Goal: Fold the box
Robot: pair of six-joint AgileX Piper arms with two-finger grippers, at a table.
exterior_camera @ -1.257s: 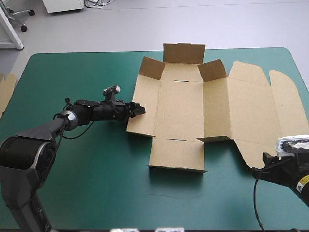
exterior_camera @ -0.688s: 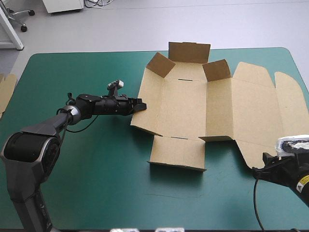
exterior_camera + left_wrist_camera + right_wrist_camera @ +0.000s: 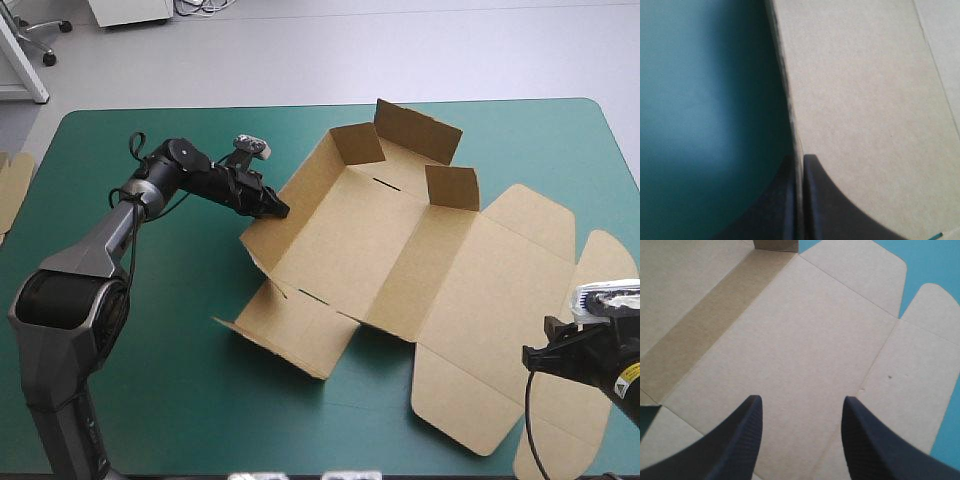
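The brown box (image 3: 360,240) lies opened out and turned at a slant on the teal-green cover, with its short walls raised at the far end and its lid flat toward the near right. My left gripper (image 3: 277,208) is shut on the box's left wall; in the left wrist view the black fingers (image 3: 820,200) pinch the board's edge (image 3: 865,100). At the table's near right, my right gripper (image 3: 535,356) hangs open over the lid panel (image 3: 805,340), its fingers (image 3: 740,440) apart and holding nothing.
A strip of more brown board (image 3: 12,190) shows at the table's left edge. Bare teal-green cover (image 3: 180,400) stretches along the near left and the far left. The lid's end flaps (image 3: 545,430) reach close to the near right edge.
The left gripper, now shut on the wall, has risen a little, twisted and turned the box clockwise. The lid has slid toward the near side and under the right gripper, which has stayed put.
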